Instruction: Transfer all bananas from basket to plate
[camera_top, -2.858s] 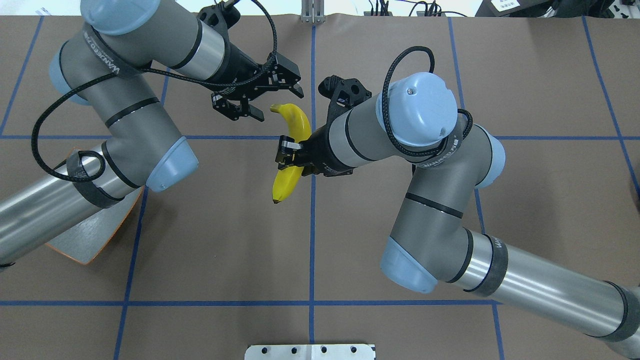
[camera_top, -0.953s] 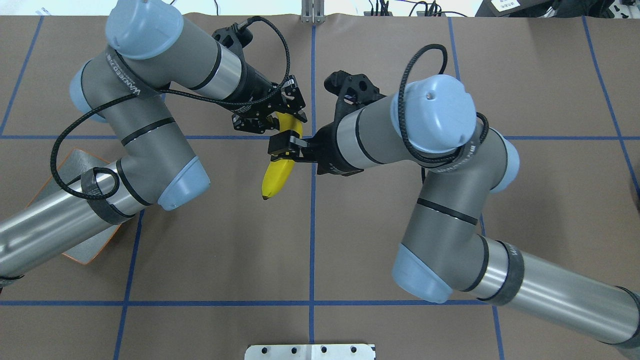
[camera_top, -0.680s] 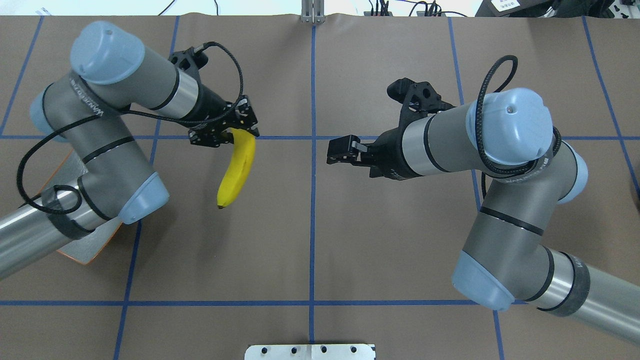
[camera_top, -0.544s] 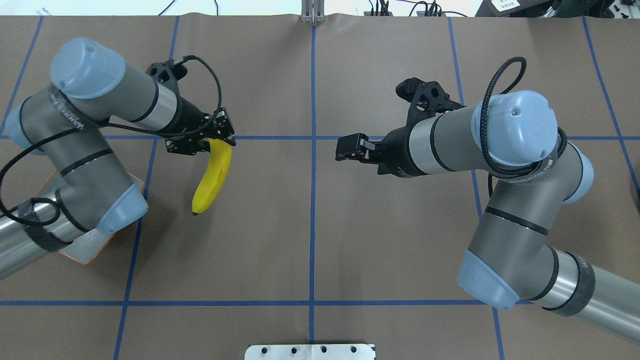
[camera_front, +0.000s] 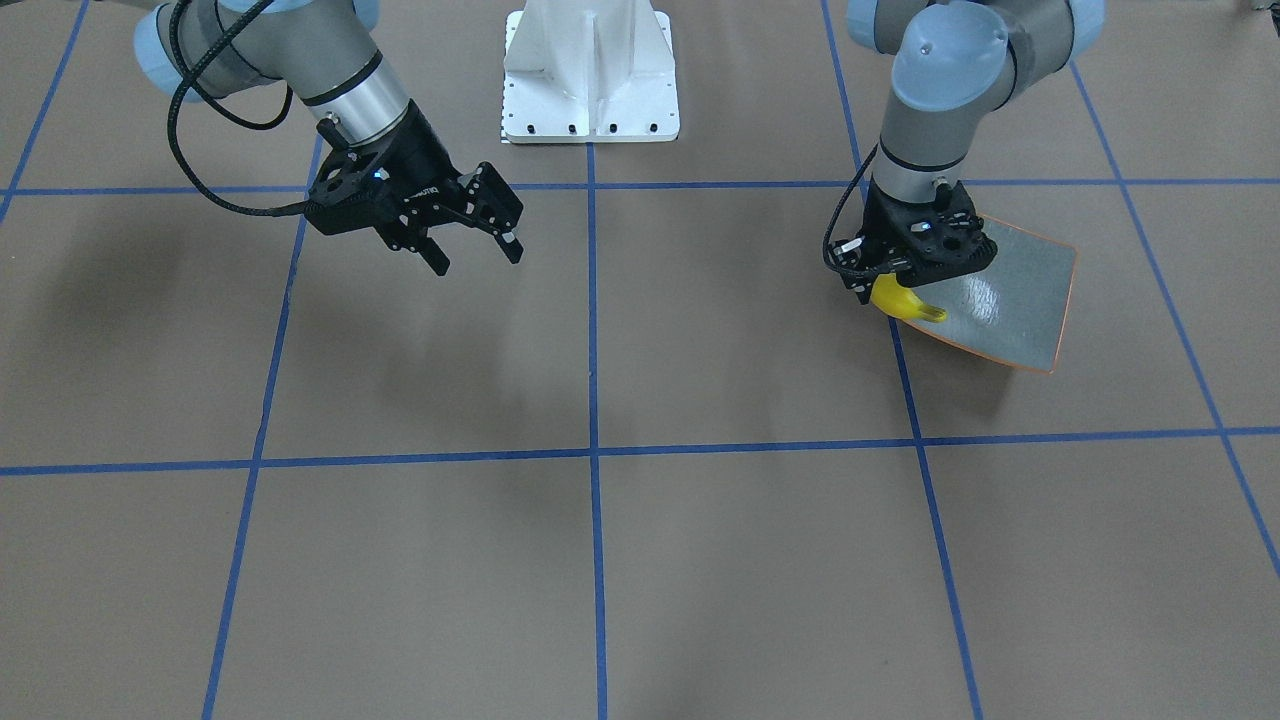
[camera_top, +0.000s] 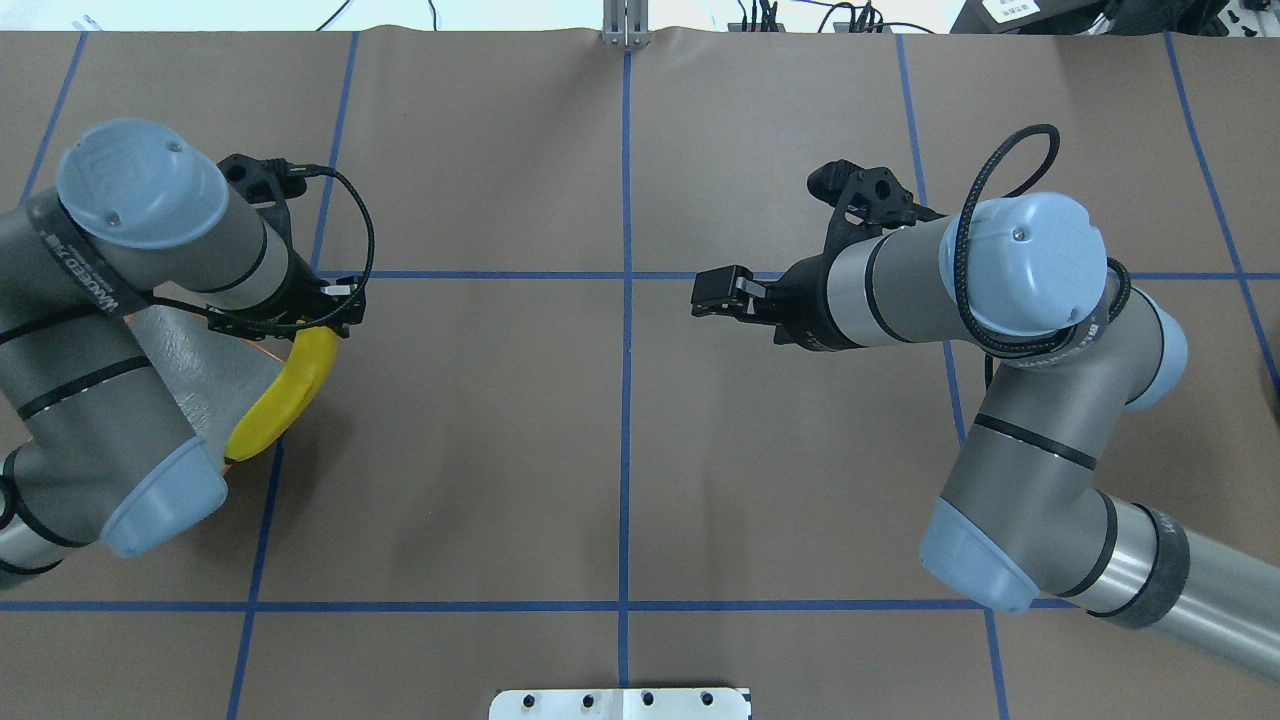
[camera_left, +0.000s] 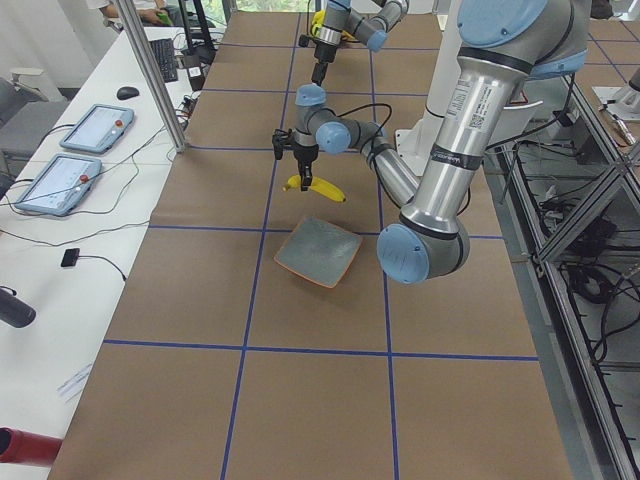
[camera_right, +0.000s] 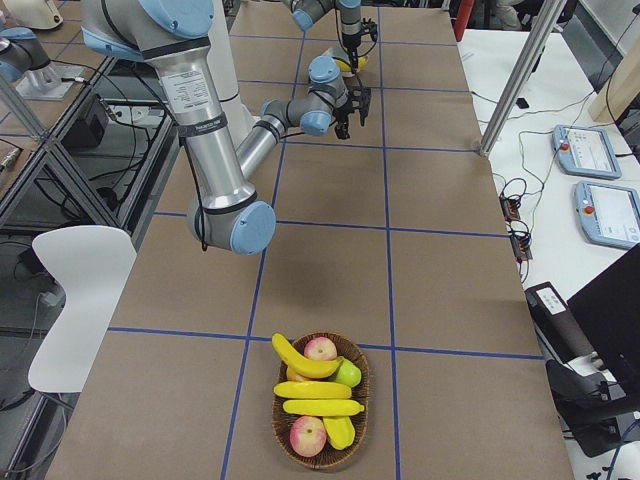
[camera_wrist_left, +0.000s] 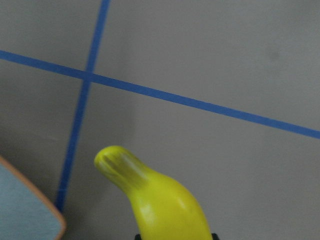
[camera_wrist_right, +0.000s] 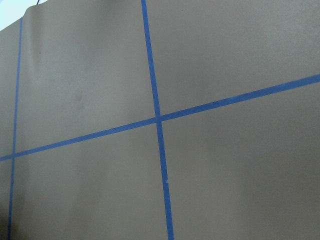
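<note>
Toward the worktop's (camera_top: 620, 450) left end, the left gripper (camera_top: 310, 325) is clamped on one end of a glossy yellow toy banana (camera_top: 283, 385). It hangs over the orange-rimmed edge of the squarish grey-blue plate (camera_top: 190, 350) — released here, I'd guess it tips off the rim onto bare worktop. Mid-worktop the right gripper (camera_front: 478, 260) hovers, jaws spread, empty. Only the right-end camera shows the woven basket (camera_right: 366, 392) near the worktop's right end, with three more yellow bananas (camera_right: 322, 408) among apples (camera_right: 320, 348) — and the left wrist camera shows mostly bare worktop beneath the held fruit.
</note>
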